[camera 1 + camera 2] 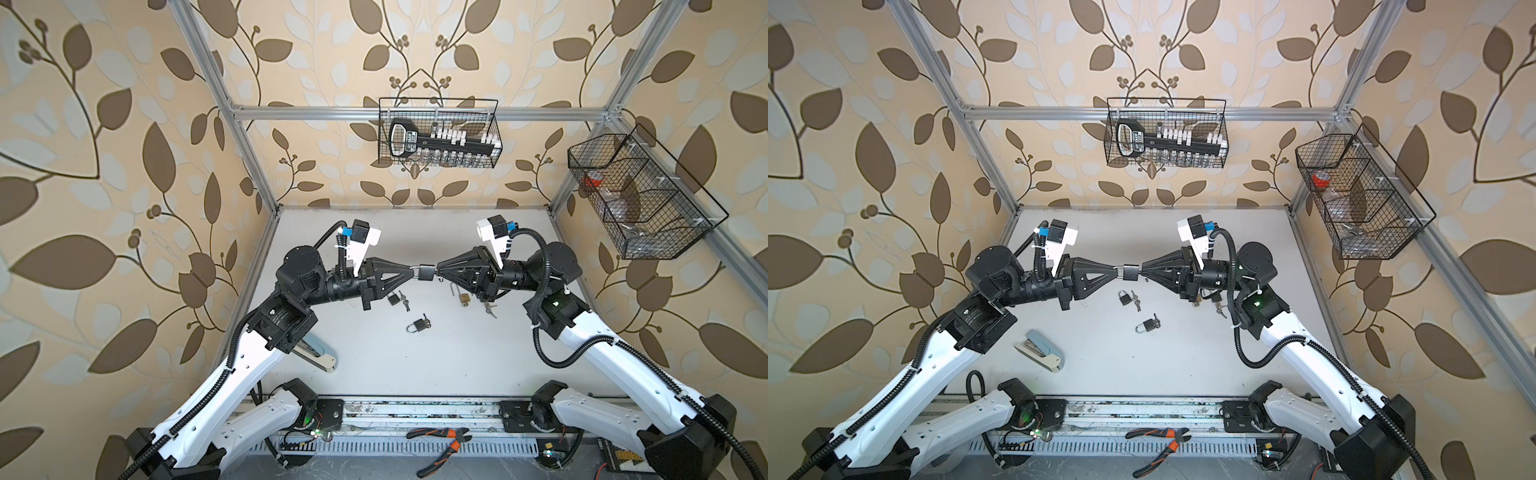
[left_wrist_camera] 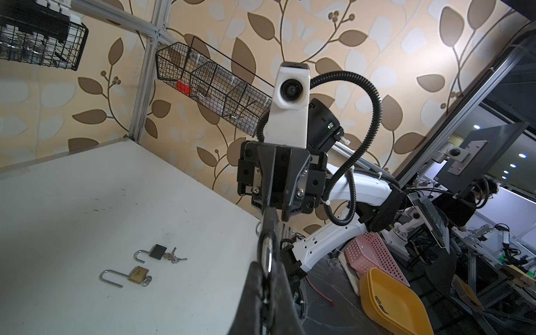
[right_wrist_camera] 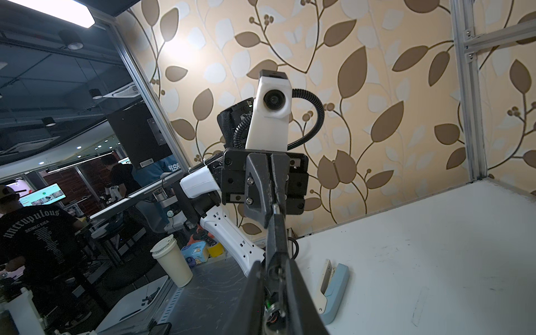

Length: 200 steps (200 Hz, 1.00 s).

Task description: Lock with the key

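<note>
Far L on the desk (image 1: 1100, 365), a stapler (image 1: 1040, 348) lies by the L arm's elbow, near the L edge w/ bare surface around it. L gripper (image 1: 413, 269) is raised over desk centre, fingers pressed together on the silver shackle of the held padlock (image 1: 426, 272); the L wrist view shows the shackle (image 2: 268, 255) pinched between them. The lock hangs in mid-air, clear of the desk, body pointing R. Below and just in front lie a black padlock (image 1: 392, 298) w/ keys, a second black padlock (image 1: 417, 325) nearer the front, and a brass padlock (image 1: 463, 297) w/ shackle swung open, close under the R gripper; all three are apart from each other. R gripper (image 1: 437, 272) meets the held padlock's base, fingers drawn nearly together on what looks like the key (image 3: 274, 272), tips touching the lock body. Open room: a wide bare strip behind both grippers up to the back edge, and front-centre betw. the two arms down to the front rail, where pliers (image 1: 440, 444) lie off the desk. The R edge is crowded by the R arm. A wire basket (image 1: 440, 133) hangs on the back frame bar, and a side basket (image 1: 640, 199) is on the R wall, both well above the work
</note>
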Each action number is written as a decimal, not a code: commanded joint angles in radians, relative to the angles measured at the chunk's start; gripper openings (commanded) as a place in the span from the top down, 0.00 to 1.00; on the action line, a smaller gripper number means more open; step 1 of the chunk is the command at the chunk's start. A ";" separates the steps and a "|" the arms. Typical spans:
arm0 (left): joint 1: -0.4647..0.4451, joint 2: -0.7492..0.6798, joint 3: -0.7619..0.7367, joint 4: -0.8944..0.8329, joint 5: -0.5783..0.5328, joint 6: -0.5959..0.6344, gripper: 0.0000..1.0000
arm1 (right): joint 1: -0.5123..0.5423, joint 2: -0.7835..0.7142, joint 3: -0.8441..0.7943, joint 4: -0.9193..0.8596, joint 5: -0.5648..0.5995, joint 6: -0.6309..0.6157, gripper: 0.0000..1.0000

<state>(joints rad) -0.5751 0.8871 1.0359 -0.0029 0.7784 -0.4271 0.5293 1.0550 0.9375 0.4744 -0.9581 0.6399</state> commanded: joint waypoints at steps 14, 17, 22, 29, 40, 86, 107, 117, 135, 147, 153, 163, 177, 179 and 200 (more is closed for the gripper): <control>0.002 -0.030 0.015 0.067 0.012 -0.001 1.00 | 0.007 -0.007 0.017 0.006 0.000 -0.003 0.95; 0.000 -0.030 0.015 0.067 0.011 -0.001 1.00 | 0.008 -0.008 0.017 0.004 0.002 -0.004 0.95; 0.002 -0.033 0.013 0.066 0.009 -0.001 1.00 | 0.006 -0.009 0.018 0.003 0.002 -0.006 0.98; 0.001 -0.036 0.012 0.066 0.006 0.000 1.00 | 0.007 -0.011 0.018 0.001 0.003 -0.009 1.00; 0.002 -0.040 0.010 0.066 0.001 0.002 1.00 | 0.006 -0.014 0.017 -0.005 0.003 -0.013 1.00; 0.001 -0.065 0.010 0.072 0.004 -0.001 1.00 | 0.006 -0.043 0.019 -0.072 0.006 -0.090 1.00; 0.001 -0.076 0.027 0.050 0.014 0.011 1.00 | 0.000 -0.061 0.024 -0.124 0.006 -0.138 1.00; 0.001 -0.081 0.035 0.034 0.015 0.021 1.00 | -0.010 -0.069 0.022 -0.129 0.001 -0.143 1.00; 0.002 -0.092 0.050 -0.002 0.005 0.046 1.00 | -0.035 -0.087 0.014 -0.141 -0.009 -0.151 1.00; 0.002 -0.098 0.056 -0.032 -0.008 0.062 1.00 | -0.056 -0.099 0.011 -0.161 -0.002 -0.166 1.00; 0.002 -0.101 0.061 -0.053 -0.018 0.073 1.00 | -0.066 -0.107 0.010 -0.182 0.011 -0.183 1.00; 0.002 -0.100 0.074 -0.101 -0.042 0.094 1.00 | -0.074 -0.125 0.007 -0.233 0.050 -0.229 1.00; 0.001 -0.087 0.102 -0.211 -0.090 0.135 1.00 | -0.078 -0.153 -0.007 -0.300 0.132 -0.286 1.00; 0.001 -0.084 0.108 -0.224 -0.098 0.142 1.00 | -0.078 -0.157 -0.012 -0.304 0.145 -0.292 1.00; 0.002 -0.022 0.170 -0.438 -0.168 0.212 1.00 | -0.087 -0.191 -0.065 -0.341 0.286 -0.313 1.00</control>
<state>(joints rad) -0.5751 0.8188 1.1198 -0.2279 0.7052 -0.3252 0.4522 0.8993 0.9226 0.2234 -0.8375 0.4038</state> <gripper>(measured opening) 0.049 0.047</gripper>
